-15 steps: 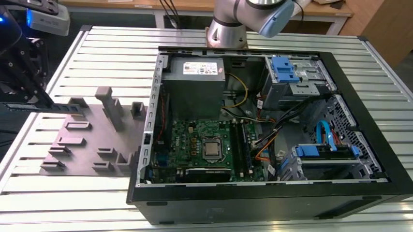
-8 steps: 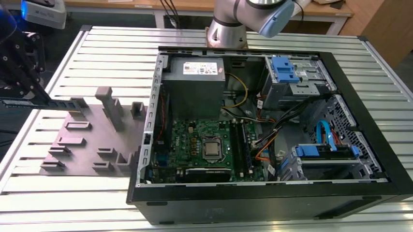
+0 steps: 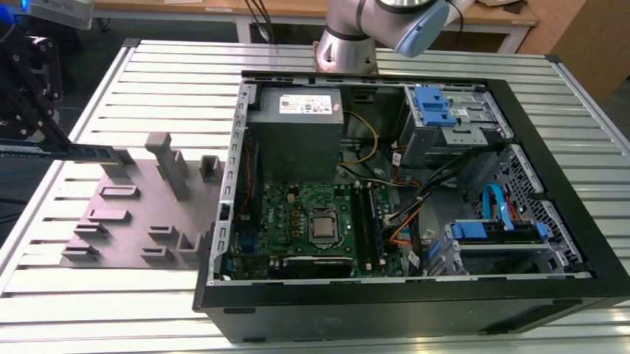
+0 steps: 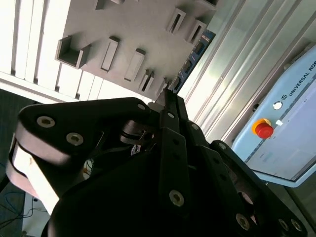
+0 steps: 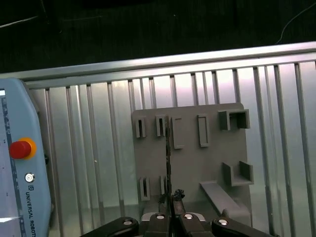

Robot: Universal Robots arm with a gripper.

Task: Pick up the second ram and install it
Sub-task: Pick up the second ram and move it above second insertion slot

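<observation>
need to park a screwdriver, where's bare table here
Bare slats of the table below the fixture plate in the exterior view, and above it beside the computer case. Crowded: the plate's holders, the hand gripping the second ram beside them, and inside the case.

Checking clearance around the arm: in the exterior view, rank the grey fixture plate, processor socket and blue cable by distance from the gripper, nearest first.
1. The grey fixture plate, right by the gripper, exterior view's left.
2. The processor socket, on the motherboard, mid-case.
3. The blue cable, by the drive cage, exterior view's right.
</observation>
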